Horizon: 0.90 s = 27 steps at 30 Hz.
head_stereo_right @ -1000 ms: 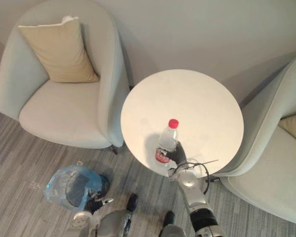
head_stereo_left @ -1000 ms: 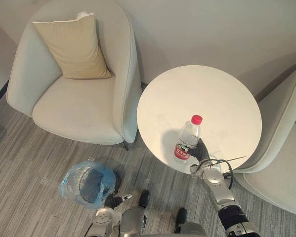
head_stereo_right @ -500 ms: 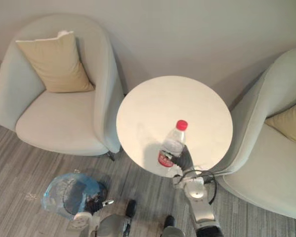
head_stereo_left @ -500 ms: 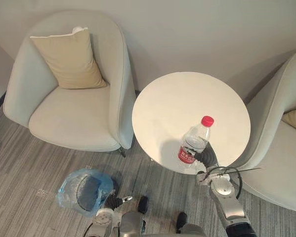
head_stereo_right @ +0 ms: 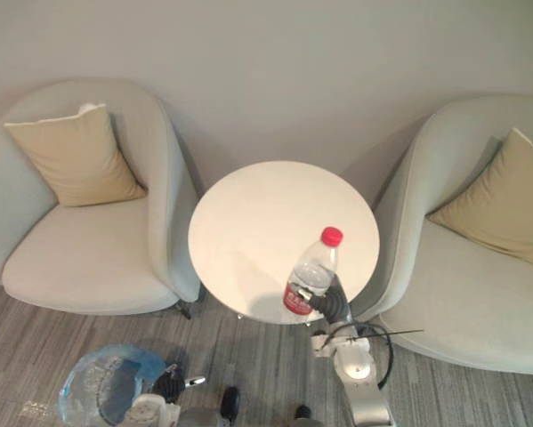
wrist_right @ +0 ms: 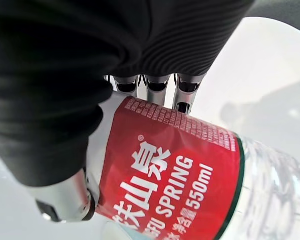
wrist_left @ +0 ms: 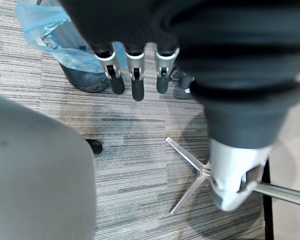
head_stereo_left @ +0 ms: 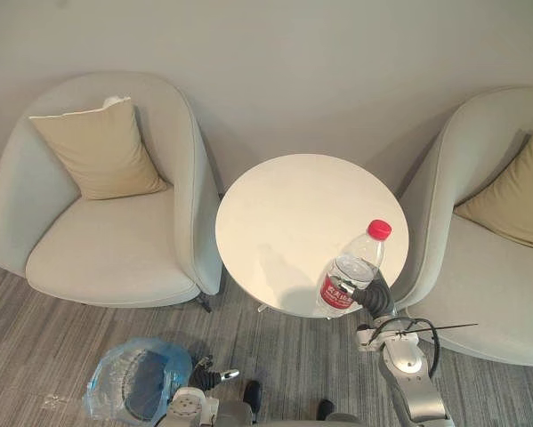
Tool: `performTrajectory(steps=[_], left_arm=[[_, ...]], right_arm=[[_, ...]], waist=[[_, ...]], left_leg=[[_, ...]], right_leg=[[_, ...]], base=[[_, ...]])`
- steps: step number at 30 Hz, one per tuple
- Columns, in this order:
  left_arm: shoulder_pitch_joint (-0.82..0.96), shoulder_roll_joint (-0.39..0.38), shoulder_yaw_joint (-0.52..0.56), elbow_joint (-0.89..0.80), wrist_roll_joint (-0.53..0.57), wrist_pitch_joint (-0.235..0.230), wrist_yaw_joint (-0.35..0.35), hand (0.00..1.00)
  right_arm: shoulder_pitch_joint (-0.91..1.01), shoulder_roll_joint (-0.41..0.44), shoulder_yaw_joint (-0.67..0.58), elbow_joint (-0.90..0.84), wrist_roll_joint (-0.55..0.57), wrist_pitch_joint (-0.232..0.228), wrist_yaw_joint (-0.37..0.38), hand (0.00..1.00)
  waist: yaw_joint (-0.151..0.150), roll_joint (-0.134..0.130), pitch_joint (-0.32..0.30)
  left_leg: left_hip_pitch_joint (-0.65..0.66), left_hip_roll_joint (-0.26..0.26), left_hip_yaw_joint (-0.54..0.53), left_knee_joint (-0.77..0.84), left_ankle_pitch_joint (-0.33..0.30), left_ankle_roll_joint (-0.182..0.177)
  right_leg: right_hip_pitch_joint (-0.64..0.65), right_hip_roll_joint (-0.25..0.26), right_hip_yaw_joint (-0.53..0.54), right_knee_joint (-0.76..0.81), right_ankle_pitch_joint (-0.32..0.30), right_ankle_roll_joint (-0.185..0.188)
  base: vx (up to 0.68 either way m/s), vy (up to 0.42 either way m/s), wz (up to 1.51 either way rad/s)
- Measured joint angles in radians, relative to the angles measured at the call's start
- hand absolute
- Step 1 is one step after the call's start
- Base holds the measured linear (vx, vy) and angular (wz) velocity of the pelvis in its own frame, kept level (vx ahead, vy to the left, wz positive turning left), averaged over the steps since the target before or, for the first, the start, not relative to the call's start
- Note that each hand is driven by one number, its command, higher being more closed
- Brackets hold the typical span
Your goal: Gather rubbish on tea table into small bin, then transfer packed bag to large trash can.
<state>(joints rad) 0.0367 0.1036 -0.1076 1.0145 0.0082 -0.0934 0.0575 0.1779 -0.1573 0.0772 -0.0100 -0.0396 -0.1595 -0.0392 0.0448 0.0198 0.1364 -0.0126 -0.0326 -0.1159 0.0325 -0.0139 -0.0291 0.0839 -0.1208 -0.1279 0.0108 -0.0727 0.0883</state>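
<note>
A clear water bottle (head_stereo_left: 350, 272) with a red cap and a red label (wrist_right: 170, 170) is held slightly tilted above the near edge of the round white tea table (head_stereo_left: 293, 213). My right hand (head_stereo_left: 375, 294) is shut on its lower part, fingers (wrist_right: 155, 85) curled round the label. Its base is clear of the table. On the floor to the lower left stands the small bin (head_stereo_left: 138, 392), lined with a blue bag (wrist_left: 44, 35). Beside the bin hangs my left hand (head_stereo_left: 211, 379), fingers (wrist_left: 134, 80) straight and holding nothing.
A pale armchair (head_stereo_left: 115, 253) with a tan cushion (head_stereo_left: 97, 151) stands left of the table. Another armchair (head_stereo_left: 480, 276) with a cushion (head_stereo_left: 515, 191) is close on the right. The table's metal foot (wrist_left: 190, 175) spreads over the grey striped carpet (head_stereo_left: 35, 347).
The camera has pulled back, so both armchairs now show. My right hand keeps hold of the bottle, which has come nearer the table's near edge.
</note>
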Motion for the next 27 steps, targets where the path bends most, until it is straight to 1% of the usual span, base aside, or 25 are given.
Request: performTrajectory(steps=[4,8,9,10,11,12,13,14,15,16,17,18,19,20,21,22,23,24,25,26,27], left_arm=[[0.01,-0.001,0.0,0.0,0.0,0.0,0.0,0.0],[0.013,-0.003,0.0,0.001,0.0,-0.004,-0.003,0.0],[0.01,-0.008,0.002,-0.003,-0.002,-0.009,-0.002,0.0],[0.01,-0.015,0.002,-0.006,-0.001,-0.009,-0.001,0.0],[0.01,-0.017,0.003,-0.01,-0.003,-0.01,-0.001,0.0],[0.009,-0.018,0.002,-0.027,-0.007,-0.01,-0.002,0.0],[0.006,-0.011,0.0,-0.024,0.0,-0.005,-0.002,0.0],[-0.003,-0.022,0.003,-0.017,0.0,-0.003,-0.002,0.0],[-0.008,-0.026,0.003,-0.009,0.002,-0.001,-0.002,0.0],[-0.012,-0.028,-0.001,0.002,0.017,0.009,-0.003,0.0],[-0.012,-0.03,-0.01,0.012,0.035,0.013,-0.003,0.0],[-0.012,-0.034,-0.034,0.02,0.053,0.016,-0.003,0.0],[-0.01,-0.041,-0.056,0.023,0.075,0.018,-0.005,0.0],[-0.01,-0.044,-0.065,0.025,0.08,0.018,-0.005,0.0],[-0.024,-0.032,-0.079,0.023,0.089,0.018,-0.005,0.0],[-0.025,-0.022,-0.079,0.017,0.089,0.017,-0.004,0.0],[-0.025,-0.013,-0.084,0.016,0.089,0.015,-0.003,0.0],[-0.025,-0.01,-0.093,0.02,0.088,0.014,-0.002,0.0],[-0.023,-0.008,-0.101,0.027,0.086,0.014,-0.001,0.0],[-0.024,-0.007,-0.103,0.038,0.086,0.014,0.001,0.0],[-0.023,-0.006,-0.102,0.039,0.086,0.014,0.002,0.0]], right_arm=[[0.0,0.0,0.0,0.0,-0.002,0.0,0.0,1.0],[-0.004,-0.004,-0.001,0.0,-0.002,0.0,-0.002,1.0],[-0.011,-0.009,-0.005,0.0,-0.004,0.0,-0.002,1.0],[-0.019,-0.013,-0.008,0.001,-0.007,0.001,-0.003,1.0],[-0.026,-0.013,-0.012,0.001,-0.01,0.001,-0.003,1.0],[-0.045,-0.012,-0.025,0.001,-0.019,0.001,-0.006,1.0],[-0.048,-0.009,-0.031,0.0,-0.032,-0.001,-0.012,1.0],[-0.05,-0.018,-0.045,0.002,-0.036,0.0,-0.015,1.0],[-0.047,-0.02,-0.057,0.001,-0.038,0.001,-0.019,1.0],[-0.034,-0.018,-0.082,0.0,-0.038,0.002,-0.026,1.0],[-0.025,-0.017,-0.107,-0.002,-0.038,0.002,-0.038,1.0],[-0.021,-0.015,-0.144,-0.006,-0.04,0.002,-0.058,1.0],[-0.011,-0.014,-0.175,-0.014,-0.041,0.002,-0.079,1.0],[-0.009,-0.014,-0.184,-0.014,-0.041,0.002,-0.086,1.0],[-0.009,0.003,-0.197,-0.003,-0.042,0.007,-0.1,1.0],[-0.009,0.013,-0.19,0.002,-0.043,0.007,-0.1,1.0],[-0.011,0.022,-0.179,0.004,-0.049,0.008,-0.095,1.0],[-0.016,0.033,-0.153,0.003,-0.058,0.008,-0.093,1.0],[-0.018,0.035,-0.14,0.004,-0.071,0.009,-0.089,1.0],[-0.011,0.039,-0.132,0.005,-0.075,0.011,-0.086,1.0],[-0.007,0.04,-0.13,0.006,-0.076,0.012,-0.086,1.0]], waist=[[0.0,0.008,-0.007],[0.002,0.019,-0.007],[0.006,0.028,0.002],[0.01,0.04,0.001],[0.012,0.047,0.002],[0.016,0.059,0.01],[0.005,0.023,0.006],[0.003,0.03,0.01],[0.003,0.032,0.009],[-0.011,0.034,0.007],[-0.029,0.033,0.007],[-0.055,0.037,0.004],[-0.065,0.051,-0.001],[-0.065,0.056,-0.005],[-0.063,0.035,0.008],[-0.056,0.019,0.016],[-0.052,0.006,0.019],[-0.053,0.003,0.017],[-0.056,0.009,0.021],[-0.066,0.012,0.023],[-0.07,0.013,0.022]], left_leg=[[0.01,-0.001,-0.005,0.0,0.0,0.0],[-0.014,-0.006,-0.042,0.004,0.014,-0.005],[-0.024,-0.005,-0.053,0.0,0.025,-0.007],[-0.064,-0.001,-0.05,0.032,0.043,-0.018],[-0.096,-0.001,-0.045,0.066,0.046,-0.022],[-0.157,0.003,-0.011,0.117,0.078,-0.038],[-0.144,-0.013,0.009,0.033,0.143,-0.049],[-0.152,0.009,0.117,0.1,0.079,-0.007],[-0.154,0.023,0.183,0.164,0.023,0.012],[-0.12,0.056,0.312,0.235,-0.046,0.023],[-0.076,0.076,0.384,0.223,-0.068,0.009],[-0.008,0.089,0.423,0.133,-0.067,-0.013],[0.042,0.107,0.401,0.025,-0.051,-0.042],[0.056,0.112,0.383,-0.019,-0.051,-0.043],[0.074,0.097,0.354,-0.079,-0.009,-0.038],[0.082,0.084,0.346,-0.09,-0.005,-0.031],[0.088,0.07,0.341,-0.092,-0.005,-0.022],[0.093,0.043,0.324,-0.093,-0.011,-0.008],[0.097,0.027,0.313,-0.094,-0.011,0.005],[0.106,0.01,0.286,-0.093,-0.017,0.022],[0.105,0.005,0.269,-0.092,-0.019,0.026]], right_leg=[[0.013,0.0,-0.006,-0.002,0.0,0.0],[0.017,0.001,-0.045,-0.016,0.006,-0.002],[0.014,0.002,-0.064,-0.014,0.007,-0.003],[-0.007,0.005,-0.08,0.02,0.006,-0.006],[-0.028,0.009,-0.085,0.042,0.006,-0.015],[-0.068,0.029,-0.09,0.063,0.01,-0.031],[-0.067,0.005,-0.128,0.023,0.012,-0.073],[-0.065,0.0,-0.176,0.021,0.02,-0.075],[-0.064,-0.007,-0.195,0.028,0.019,-0.076],[-0.053,-0.021,-0.243,0.038,0.019,-0.077],[-0.043,-0.032,-0.281,0.039,0.019,-0.076],[-0.039,-0.033,-0.333,0.041,0.021,-0.071],[-0.043,-0.019,-0.377,0.043,0.025,-0.065],[-0.049,-0.013,-0.391,0.046,0.026,-0.063],[-0.053,-0.029,-0.408,0.069,0.031,-0.051],[-0.064,-0.051,-0.407,0.112,0.017,-0.039],[-0.087,-0.084,-0.404,0.181,-0.004,-0.034],[-0.128,-0.135,-0.384,0.302,-0.02,-0.022],[-0.154,-0.164,-0.353,0.379,-0.02,-0.024],[-0.185,-0.185,-0.284,0.465,-0.012,-0.037],[-0.198,-0.183,-0.242,0.486,-0.008,-0.043]], base=[[-0.03,0.0,0.05],[-0.03,-0.013,0.28],[-0.05,-0.032,0.54],[-0.07,-0.024,0.48],[-0.12,-0.019,0.48],[-0.19,-0.044,0.71],[-0.2,-0.059,0.85],[-0.15,-0.069,0.81],[-0.1,-0.052,0.8],[-0.07,-0.028,0.96],[-0.09,0.046,1.4],[-0.09,0.122,1.52],[-0.09,0.145,1.28],[-0.09,0.153,1.05],[-0.08,0.131,0.63],[-0.09,0.131,0.53],[-0.1,0.168,0.22],[-0.1,0.163,0.2],[-0.13,0.233,0.38],[-0.09,0.131,0.41],[-0.04,0.175,0.85]])
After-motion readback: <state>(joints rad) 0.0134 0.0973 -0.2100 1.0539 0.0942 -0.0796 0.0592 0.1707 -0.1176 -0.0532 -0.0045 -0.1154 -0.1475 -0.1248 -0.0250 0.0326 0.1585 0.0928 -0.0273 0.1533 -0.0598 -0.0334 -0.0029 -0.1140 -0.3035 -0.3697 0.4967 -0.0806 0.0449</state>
